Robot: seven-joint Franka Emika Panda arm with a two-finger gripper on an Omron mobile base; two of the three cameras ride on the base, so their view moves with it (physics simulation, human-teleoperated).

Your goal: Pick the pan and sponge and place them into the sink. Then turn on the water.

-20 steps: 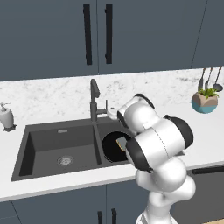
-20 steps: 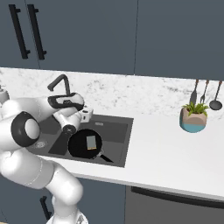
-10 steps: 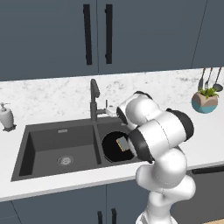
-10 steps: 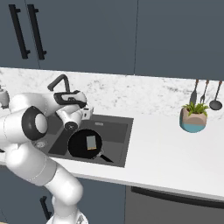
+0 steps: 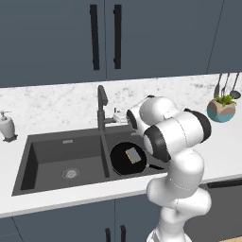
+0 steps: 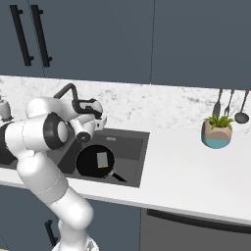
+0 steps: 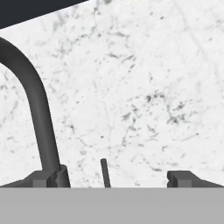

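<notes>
One round black frying pan (image 5: 127, 158) is lying in the right basin of the dark grey double-basin sink (image 5: 52, 158), carrying one small grey-and-yellow sponge (image 5: 133, 155). The two-finger gripper (image 7: 114, 177) is hovering wide open and empty beside the one dark gooseneck faucet (image 5: 101, 106), its thin lever (image 7: 104, 172) standing between the fingertips. One potted plant (image 6: 217, 130) and three hanging utensils (image 6: 229, 105) are sitting at the far right.

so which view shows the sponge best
The left base view: the sponge lies flat in the pan, unobstructed. The right base view shows it too, smaller, beside the arm.
</notes>
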